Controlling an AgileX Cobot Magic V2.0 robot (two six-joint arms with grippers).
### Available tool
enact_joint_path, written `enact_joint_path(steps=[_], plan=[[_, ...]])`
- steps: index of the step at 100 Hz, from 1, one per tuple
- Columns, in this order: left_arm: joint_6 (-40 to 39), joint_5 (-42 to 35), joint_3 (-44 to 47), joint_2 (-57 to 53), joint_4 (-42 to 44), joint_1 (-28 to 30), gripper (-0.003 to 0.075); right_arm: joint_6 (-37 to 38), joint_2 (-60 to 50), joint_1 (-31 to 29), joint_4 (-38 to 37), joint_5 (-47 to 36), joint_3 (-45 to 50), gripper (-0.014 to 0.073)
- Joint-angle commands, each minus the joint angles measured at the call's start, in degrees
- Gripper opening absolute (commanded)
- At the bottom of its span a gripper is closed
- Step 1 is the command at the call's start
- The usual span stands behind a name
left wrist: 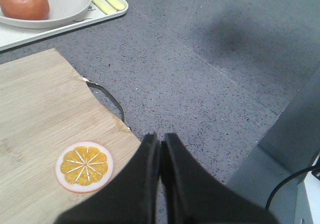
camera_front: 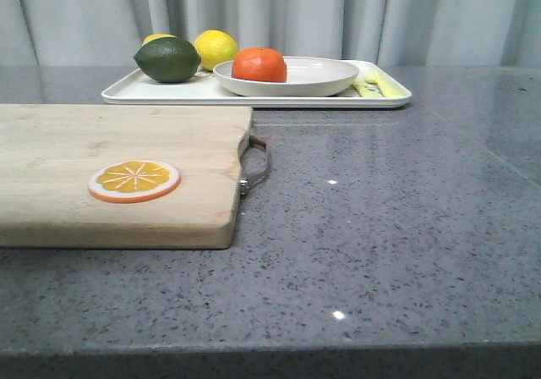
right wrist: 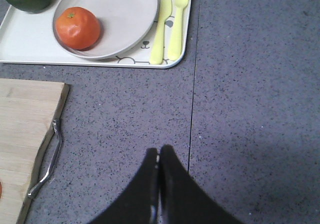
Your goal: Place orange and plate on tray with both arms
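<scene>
The orange (camera_front: 259, 64) lies in the off-white plate (camera_front: 325, 79), which stands on the white tray (camera_front: 152, 92) at the back of the table. They also show in the right wrist view: orange (right wrist: 77, 28), plate (right wrist: 125, 9), tray (right wrist: 30, 39); and in the left wrist view: orange (left wrist: 24, 1), plate (left wrist: 70, 4), tray (left wrist: 107, 16). My left gripper (left wrist: 160, 140) is shut and empty, over the near right corner of the cutting board. My right gripper (right wrist: 159, 153) is shut and empty, over bare table well short of the tray. Neither gripper shows in the front view.
A wooden cutting board (camera_front: 76, 159) with a metal handle (camera_front: 256, 166) lies at the left, an orange slice disc (camera_front: 134, 180) on it. On the tray are also a green lime (camera_front: 167, 59), a yellow lemon (camera_front: 215, 48) and a yellow knife and fork (right wrist: 170, 24).
</scene>
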Motion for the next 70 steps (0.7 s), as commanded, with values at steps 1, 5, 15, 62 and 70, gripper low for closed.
enact_joint_path(steps=[1,5,15,62,70], plan=[[-0.07,-3.23,0.02,-3.40,-0.48,0.09,-0.0019,-1.17,-6.44,-0.05,-0.20,-7.69,4.54,-0.0060],[-0.07,-3.14,0.90,-4.68,-0.78,0.09,-0.0019,-1.17,-9.08,-0.05,-0.20,-8.98,6.72,-0.0060],[-0.07,-2.01,2.78,-8.55,-0.75,0.09,-0.0019,-1.17,-15.03,-0.05,-0.20,-11.84,13.18,-0.0060],[-0.07,5.74,9.36,-22.92,-0.80,0.09,-0.0019,-1.17,-42.57,-0.05,-0.15,-14.85,35.37,-0.0060],[-0.07,5.74,10.31,-25.57,-0.45,0.09,-0.0019,-1.17,-46.43,-0.05,-0.15,-15.51,37.84,-0.0060]])
